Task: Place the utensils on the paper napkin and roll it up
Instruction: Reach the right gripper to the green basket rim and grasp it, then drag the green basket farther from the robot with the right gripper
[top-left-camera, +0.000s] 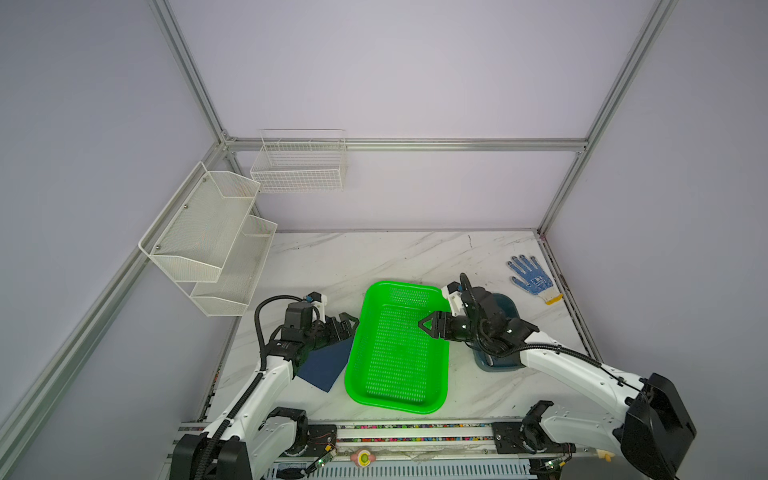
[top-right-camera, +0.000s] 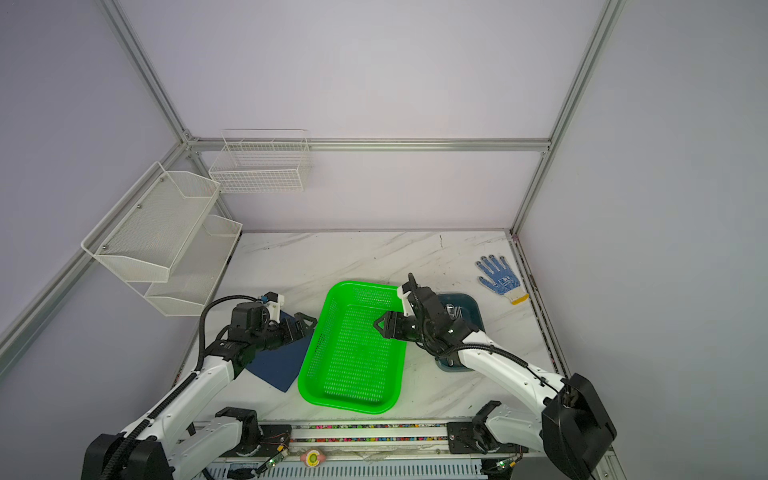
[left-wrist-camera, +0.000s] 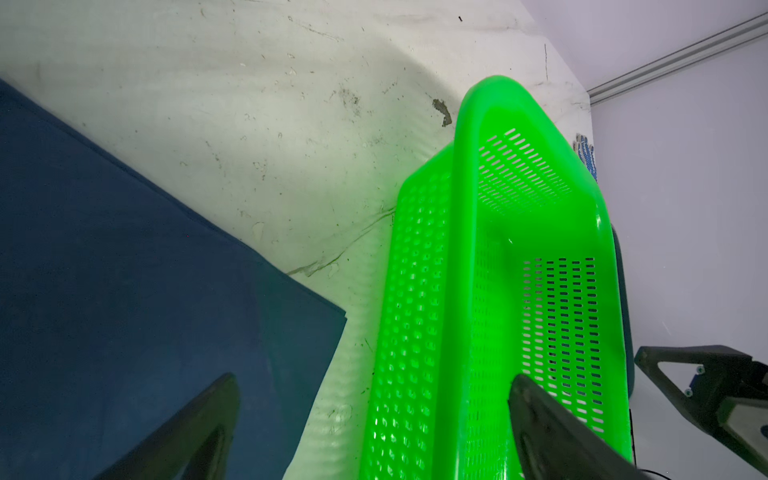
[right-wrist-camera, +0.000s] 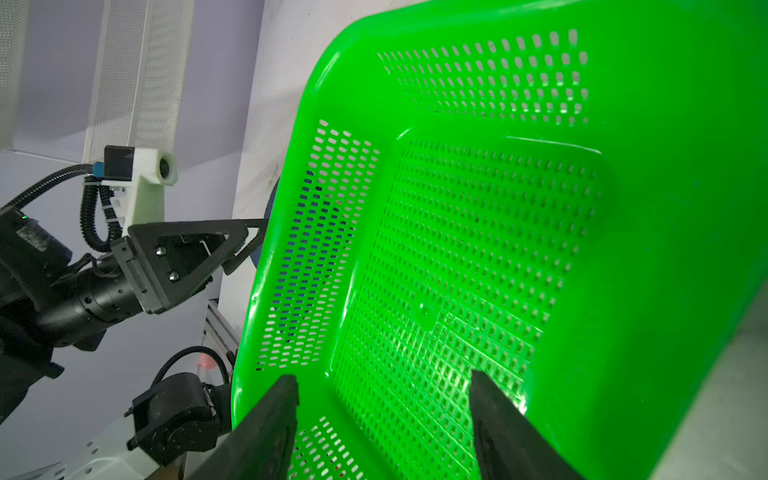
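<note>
Right wrist view: the right gripper (right-wrist-camera: 382, 378) hangs with its jaws part-way apart and nothing between them, aimed into the empty green basket (right-wrist-camera: 307, 104). The utensils (top-right-camera: 454, 310) lie the other way, behind it in the dark teal tray (top-right-camera: 471, 301). They show in a top view only as a glint beside the arm's wrist, too hidden to tell their long axis. The right arm is much the nearer, folded back over the tray. Across the basket, the left gripper (left-wrist-camera: 374, 378) is spread wide and holds nothing. The navy paper napkin (left-wrist-camera: 124, 270) lies flat on the marble tabletop (left-wrist-camera: 249, 124) beneath and behind it, one corner just beside the basket. By this reading, the right gripper must draw back and turn down to the tray before any piece reaches the napkin.
</note>
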